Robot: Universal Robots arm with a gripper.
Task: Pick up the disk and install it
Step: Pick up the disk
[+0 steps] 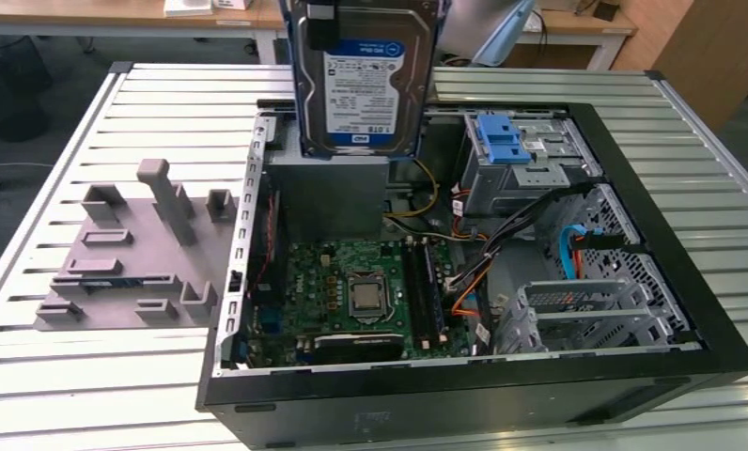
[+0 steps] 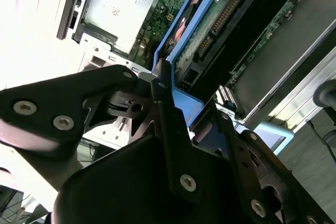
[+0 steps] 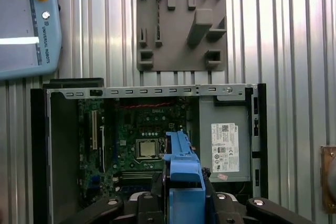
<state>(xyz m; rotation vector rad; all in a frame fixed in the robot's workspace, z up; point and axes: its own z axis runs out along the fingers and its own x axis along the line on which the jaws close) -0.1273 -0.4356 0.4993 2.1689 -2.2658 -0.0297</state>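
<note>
Gripping the disk (image 1: 364, 80) on end above the open computer case (image 1: 475, 399).
The gripper (image 2: 173, 103) clenches its blue carrier; the long axis runs straight out from the jaws toward the case, the blue-latched bay (image 1: 509, 141) off to the exterior view's right.

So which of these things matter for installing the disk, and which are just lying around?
In the job: disk, held in the gripper over the open case.
Lying about: grey plate beside the case; pendant on the table.
</note>
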